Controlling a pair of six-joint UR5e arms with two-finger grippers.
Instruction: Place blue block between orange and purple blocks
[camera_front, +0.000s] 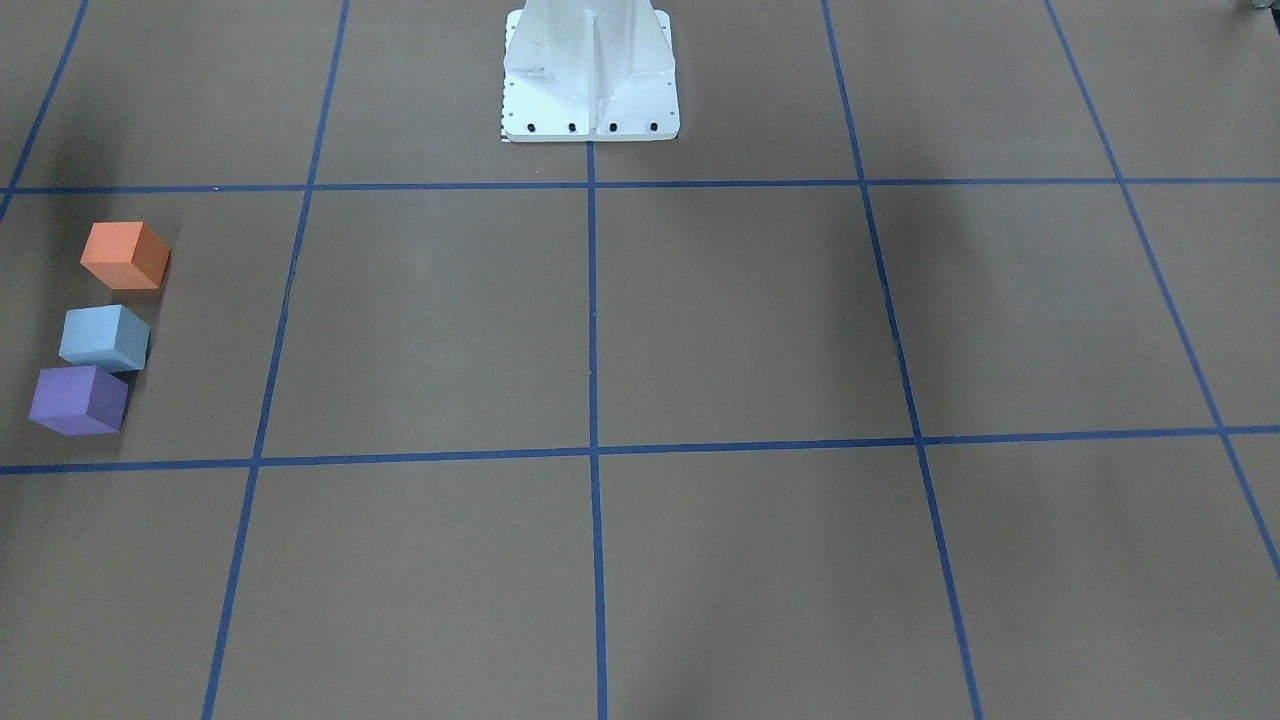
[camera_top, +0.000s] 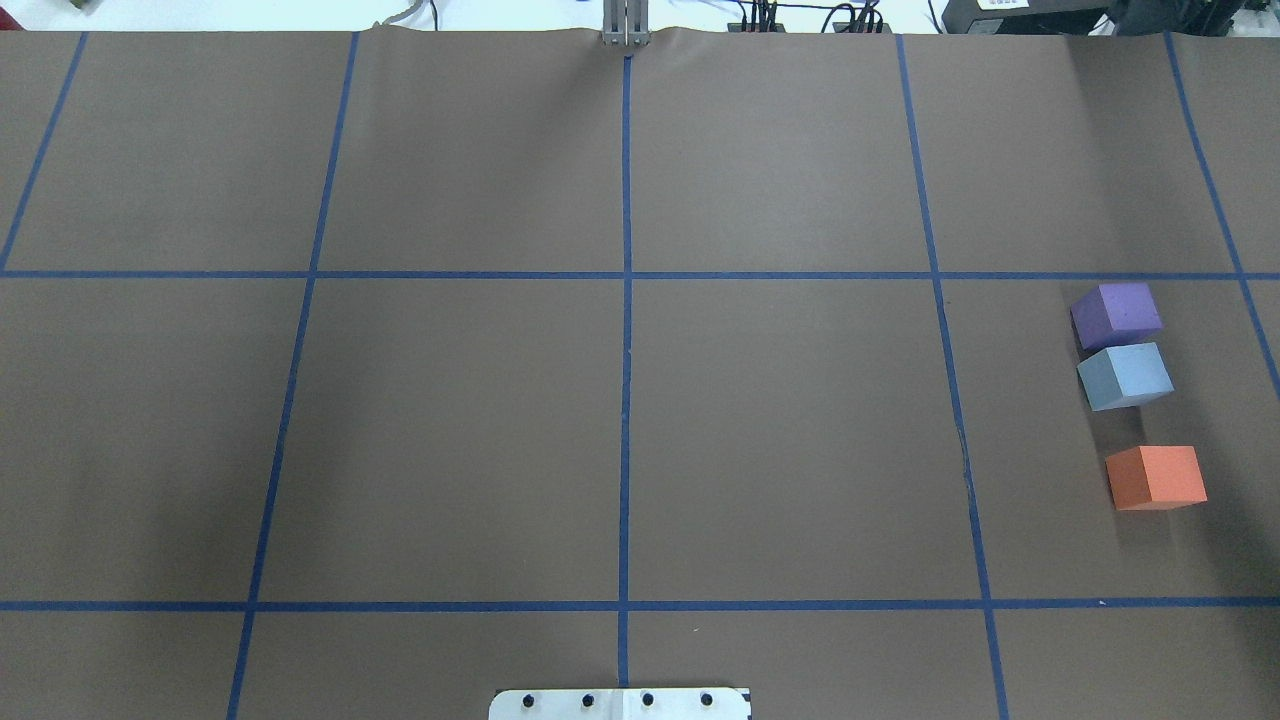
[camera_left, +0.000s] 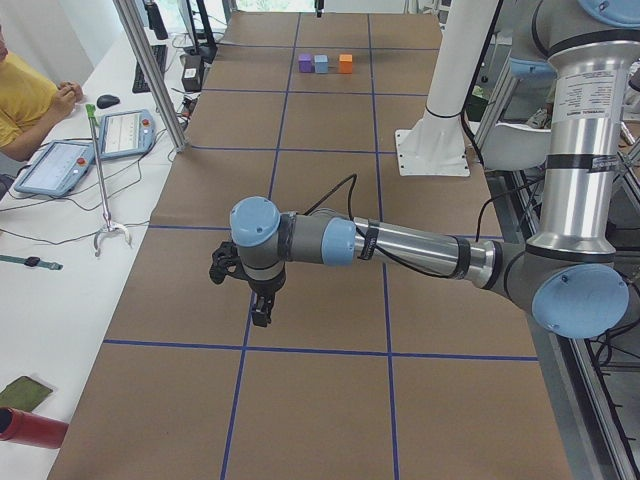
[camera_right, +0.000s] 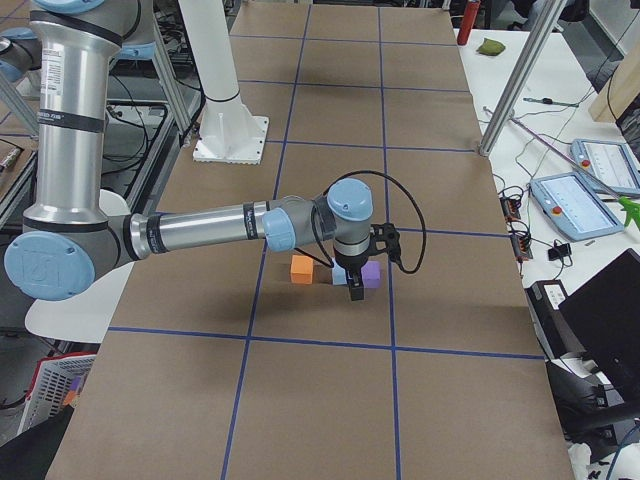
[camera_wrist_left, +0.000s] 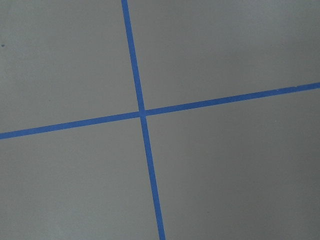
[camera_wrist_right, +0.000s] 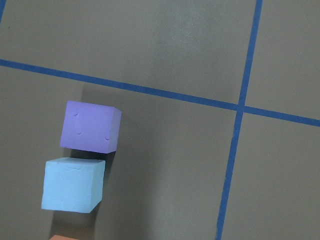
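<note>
Three foam blocks stand in a row near the table's edge on my right side: orange (camera_front: 125, 255), blue (camera_front: 104, 337), purple (camera_front: 78, 400). The blue block (camera_top: 1124, 375) sits between the purple (camera_top: 1116, 313) and the orange (camera_top: 1155, 477), close against the purple, with a gap to the orange. The right wrist view shows the purple (camera_wrist_right: 90, 126) and blue (camera_wrist_right: 73, 184) blocks from above. My right gripper (camera_right: 355, 292) hangs above the blocks, apart from them. My left gripper (camera_left: 262, 315) hangs over bare table at the other end. I cannot tell whether either is open or shut.
The white robot pedestal (camera_front: 590, 80) stands at the table's middle. Blue tape lines (camera_wrist_left: 141, 112) divide the brown table (camera_top: 780, 440) into squares. An operator (camera_left: 25, 95), tablets (camera_left: 125, 132) and a metal post (camera_left: 150, 70) are beside the far long edge.
</note>
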